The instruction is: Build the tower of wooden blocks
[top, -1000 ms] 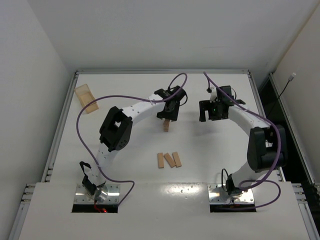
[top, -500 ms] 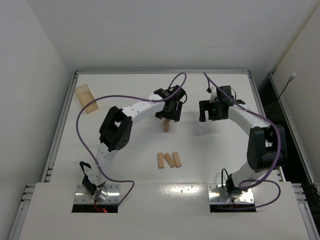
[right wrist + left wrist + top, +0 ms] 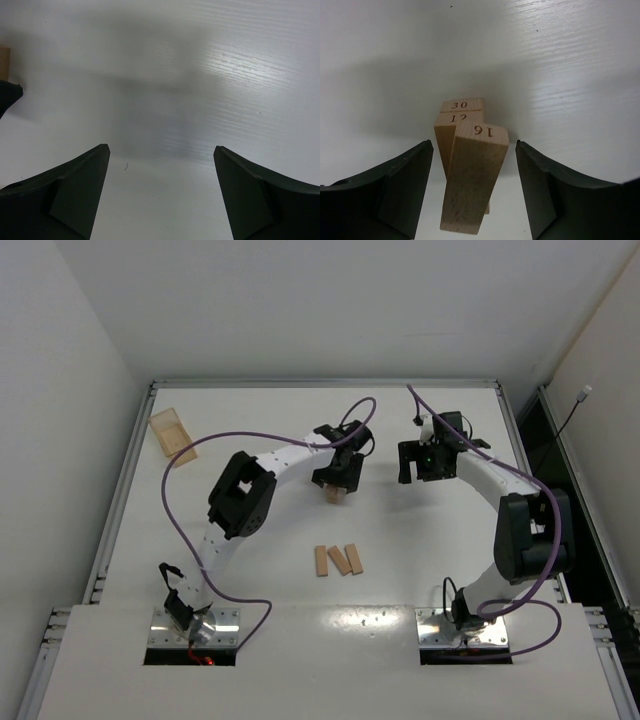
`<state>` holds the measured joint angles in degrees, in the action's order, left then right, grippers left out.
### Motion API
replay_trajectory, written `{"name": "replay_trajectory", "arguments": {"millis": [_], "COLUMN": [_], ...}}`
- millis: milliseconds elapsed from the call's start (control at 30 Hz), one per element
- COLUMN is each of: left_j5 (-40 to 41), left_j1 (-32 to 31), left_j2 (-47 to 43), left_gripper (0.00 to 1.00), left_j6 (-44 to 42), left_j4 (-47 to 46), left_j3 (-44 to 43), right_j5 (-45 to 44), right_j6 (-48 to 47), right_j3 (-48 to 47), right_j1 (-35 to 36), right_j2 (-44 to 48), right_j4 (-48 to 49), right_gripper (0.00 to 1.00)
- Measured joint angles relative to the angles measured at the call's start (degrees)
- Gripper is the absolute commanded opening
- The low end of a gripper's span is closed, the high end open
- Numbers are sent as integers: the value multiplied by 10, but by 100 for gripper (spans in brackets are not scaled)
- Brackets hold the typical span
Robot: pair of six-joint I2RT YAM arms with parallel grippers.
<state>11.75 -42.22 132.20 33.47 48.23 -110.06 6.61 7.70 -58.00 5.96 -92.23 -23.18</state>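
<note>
Compared w/ the top views from a sec ago, the L arm (image 3: 290, 453) has been re-posed. Its elbow block has been shifted a little to the right, and its wrist has been brought down closer over the tower (image 3: 334, 493), which is partly covered by it from above. The tower itself has not been displaced; it stands mid-surface, well apart from the R arm (image 3: 480, 475).

The wrist view shows the L jaws spread wide, w/ clear gaps on both sides of block 16 (image 3: 475, 180), so nothing is gripped. Block 16 is seen resting on top of the stack, above blocks 12 (image 3: 444, 137) and 30 (image 3: 462, 104). It is slightly skewed vs. the ones below, w/ its near end reaching toward the camera. Whether it is seated flat can't be told from this angle.

No change is seen at the R arm. The R jaws are also wide open and empty, held above bare white surface (image 3: 200, 75) just beside the tower.

The three loose wood blocks (image 3: 338, 560) have been left untouched, side by side nearer the bases. The amber box (image 3: 172, 435) sits far-left as before.

Judgement: a placement looks to have just been completed and the block let go. The tower is prob. only a few blocks high, so the task is partly done. Closing the L jaws on the blocks to square them up is called for next, since a sideways brush could nudge the skewed top block off. The loose three are then to be fetched.
</note>
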Motion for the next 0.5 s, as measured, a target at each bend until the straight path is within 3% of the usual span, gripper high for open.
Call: {"name": "replay_trajectory", "arguments": {"millis": [333,433,467,500], "left_j5": [-17,-18,-19,-19], "left_j1": [15,19,21,21], "left_j2": [14,14,14,14], "left_gripper": [46,33,18,13], "left_j6": [0,-1,-1,2], "left_j4": [-12,-12,-13,-14], "left_j3": [0,0,0,0], "right_j5": [0,0,0,0], "right_j6": [0,0,0,0], "right_j3": [0,0,0,0], "right_j1": [0,0,0,0], "right_j2": [0,0,0,0], "right_j4": [0,0,0,0], "right_gripper": [83,83,83,83]}}
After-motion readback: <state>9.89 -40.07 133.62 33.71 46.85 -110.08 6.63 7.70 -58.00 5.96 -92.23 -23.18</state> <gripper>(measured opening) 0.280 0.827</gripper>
